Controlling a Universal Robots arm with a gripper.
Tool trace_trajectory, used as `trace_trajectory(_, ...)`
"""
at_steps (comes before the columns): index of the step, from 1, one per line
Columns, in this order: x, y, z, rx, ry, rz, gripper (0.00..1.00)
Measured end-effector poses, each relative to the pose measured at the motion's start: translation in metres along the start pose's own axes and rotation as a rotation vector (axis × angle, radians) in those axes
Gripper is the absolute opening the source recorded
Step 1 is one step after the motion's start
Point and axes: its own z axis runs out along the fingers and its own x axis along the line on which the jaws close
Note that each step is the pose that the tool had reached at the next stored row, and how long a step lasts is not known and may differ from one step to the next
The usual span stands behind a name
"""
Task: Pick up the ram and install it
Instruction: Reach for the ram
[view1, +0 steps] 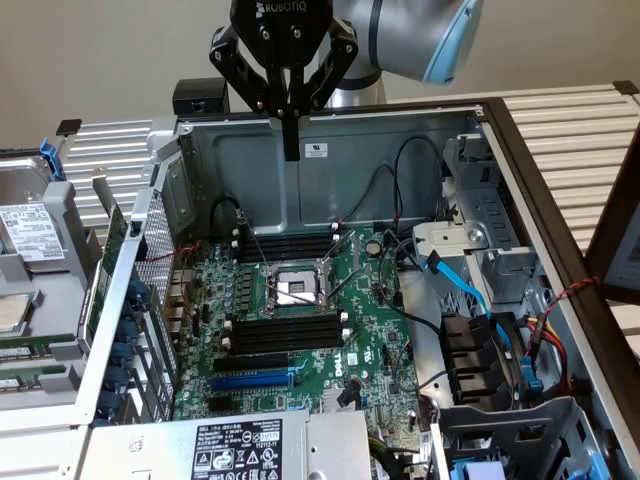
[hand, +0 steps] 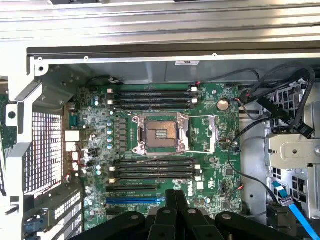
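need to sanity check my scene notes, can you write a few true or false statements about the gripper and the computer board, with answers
1. The gripper is shut. True.
2. The processor socket sits between two groups of black memory slots. True.
3. The gripper is down among the memory slots. False: it hangs above the open computer case.
4. The blue slot holds a card. False: it is empty.
5. The blue cable lies on the exterior view's left. False: it is on the exterior view's right.
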Motion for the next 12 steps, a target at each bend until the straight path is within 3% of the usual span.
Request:
trace_trajectory(5, 0.007, -0.0005, -0.0002, 0.0001, 0.0001, 0.000, 0.11)
trace_trajectory(12, 0.031, -0.0022, -0.0007, 0.0000, 0.0000, 0.000, 0.11)
